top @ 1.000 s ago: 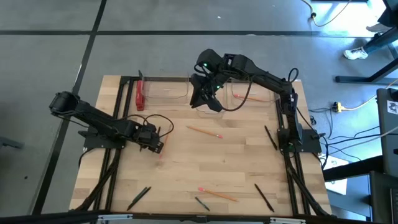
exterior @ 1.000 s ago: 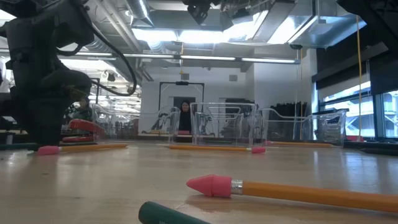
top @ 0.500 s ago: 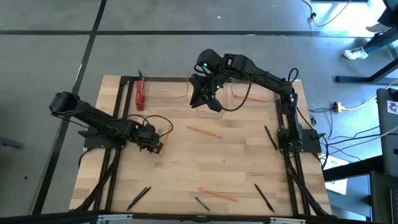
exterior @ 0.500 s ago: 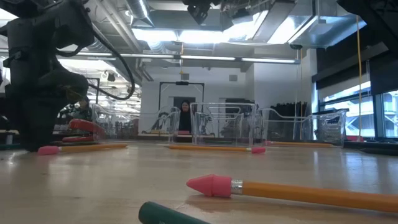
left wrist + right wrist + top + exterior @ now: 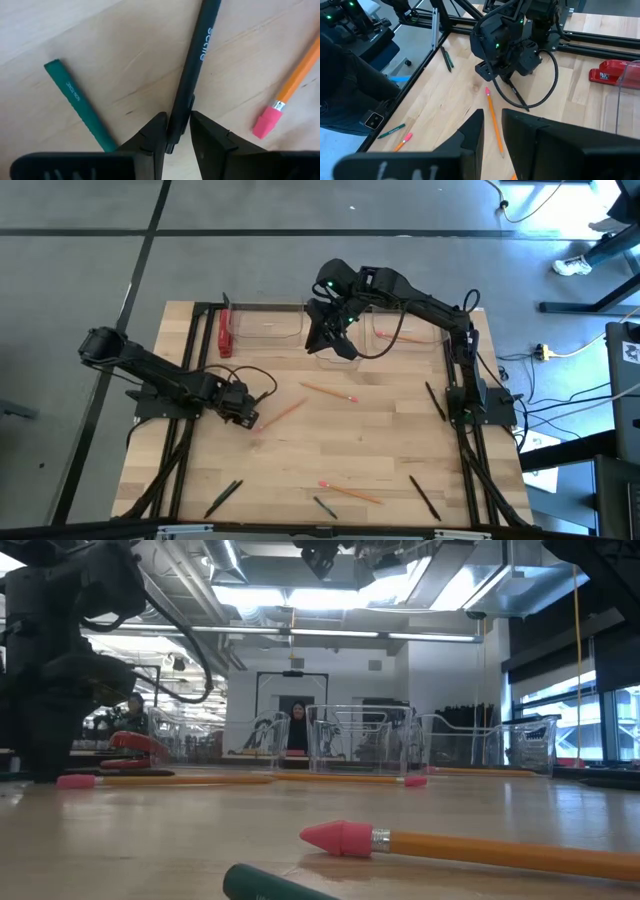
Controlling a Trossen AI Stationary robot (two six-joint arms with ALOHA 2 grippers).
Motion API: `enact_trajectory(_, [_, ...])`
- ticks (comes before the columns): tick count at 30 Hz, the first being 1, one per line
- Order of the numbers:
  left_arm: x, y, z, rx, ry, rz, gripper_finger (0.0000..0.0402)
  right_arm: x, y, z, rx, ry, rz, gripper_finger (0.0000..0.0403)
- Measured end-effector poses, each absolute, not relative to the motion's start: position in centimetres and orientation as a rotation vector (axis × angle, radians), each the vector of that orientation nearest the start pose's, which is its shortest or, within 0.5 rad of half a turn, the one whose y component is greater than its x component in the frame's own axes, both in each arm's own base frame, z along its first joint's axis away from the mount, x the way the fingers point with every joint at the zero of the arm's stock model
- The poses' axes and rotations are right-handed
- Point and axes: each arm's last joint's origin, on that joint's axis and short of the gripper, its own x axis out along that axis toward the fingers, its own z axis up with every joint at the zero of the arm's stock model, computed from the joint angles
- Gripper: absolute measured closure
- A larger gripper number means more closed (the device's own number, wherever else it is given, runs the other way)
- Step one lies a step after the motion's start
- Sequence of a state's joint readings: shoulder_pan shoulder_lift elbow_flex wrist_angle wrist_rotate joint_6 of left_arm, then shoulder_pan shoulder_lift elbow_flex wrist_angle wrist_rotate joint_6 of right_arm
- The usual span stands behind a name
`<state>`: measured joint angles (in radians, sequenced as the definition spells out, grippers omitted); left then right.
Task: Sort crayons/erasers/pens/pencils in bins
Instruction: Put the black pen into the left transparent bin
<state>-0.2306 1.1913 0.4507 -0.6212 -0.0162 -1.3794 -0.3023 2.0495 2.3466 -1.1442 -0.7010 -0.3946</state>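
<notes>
Looking like a robotics lab or industrial test space, not a home or office. A light butcher-block wooden worktop [image 5: 380,450] is sitting inside a black metal rail frame [image 5: 190,360] on a bare grey concrete floor [image 5: 250,260] with dark lines running across it. Loose black cables [image 5: 560,405] and a yellow plug [image 5: 545,352] are lying on the floor past the worktop's right edge, with dark equipment stands [image 5: 600,290] beside them. In the low view, exposed silver ceiling ducts [image 5: 200,580] and bright strip lights [image 5: 330,600] are running overhead, big windows [image 5: 580,710] are lining one side, and a person [image 5: 297,728] is standing by a far doorway.
</notes>
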Motion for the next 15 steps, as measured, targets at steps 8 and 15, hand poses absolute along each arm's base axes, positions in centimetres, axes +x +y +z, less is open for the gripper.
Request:
enact_trajectory(8, [16.03,-3.71,13.07,-0.966,1.229,0.770,0.0321,40.44,-10.67,39.96,0.038,0.655,0.509,0.0332])
enact_trajectory(15, [16.02,-3.70,13.07,-0.959,1.227,0.770,0.0365,40.44,-10.67,39.96,0.039,0.655,0.509,0.0332])
